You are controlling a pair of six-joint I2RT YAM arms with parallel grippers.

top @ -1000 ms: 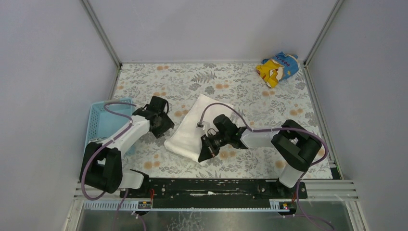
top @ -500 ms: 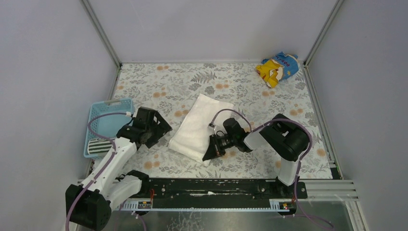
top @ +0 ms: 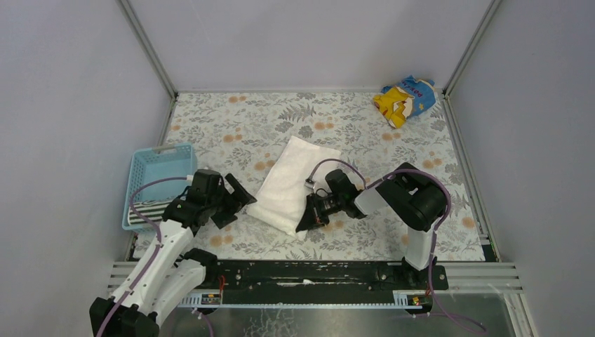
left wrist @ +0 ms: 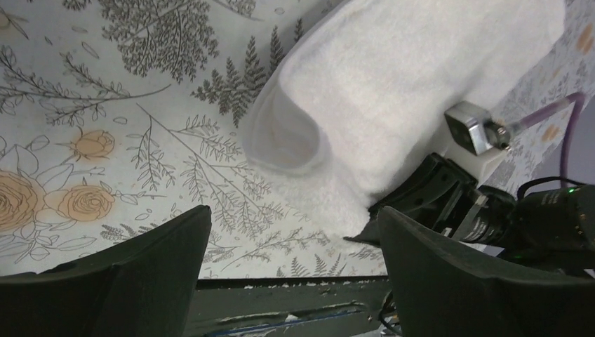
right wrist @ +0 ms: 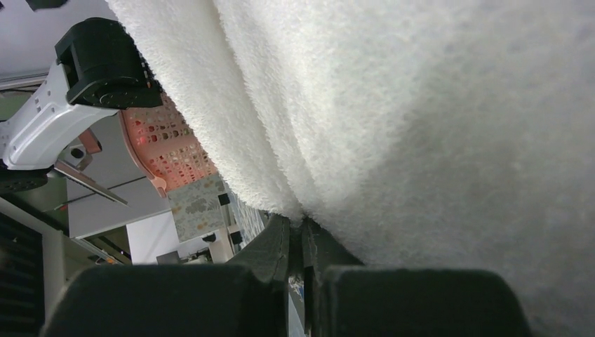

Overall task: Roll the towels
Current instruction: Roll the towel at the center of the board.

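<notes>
Floral table [top: 245, 119]: left hand [top: 234, 207] opened, pulled back; right hand [top: 305, 217] closed against white towel [top: 288, 182].

Table cover [top: 231, 119]: pale, grey leaf-and-flower print with orange blooms.
Larger towel [top: 288, 184], centre: plain white terry.
Small towel [top: 149, 208], in the left basket [top: 165, 148]: black-and-white stripes; basket light blue.
Far-right cloth [top: 405, 98]: yellow and blue print.
Robot arms [top: 168, 242]: black and white; cables [top: 335, 161] purple.

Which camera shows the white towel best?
The top view: the whole white towel shows, outline and all. The left wrist view shows one folded end; the right wrist view, only fuzzy close-up fabric.
</notes>
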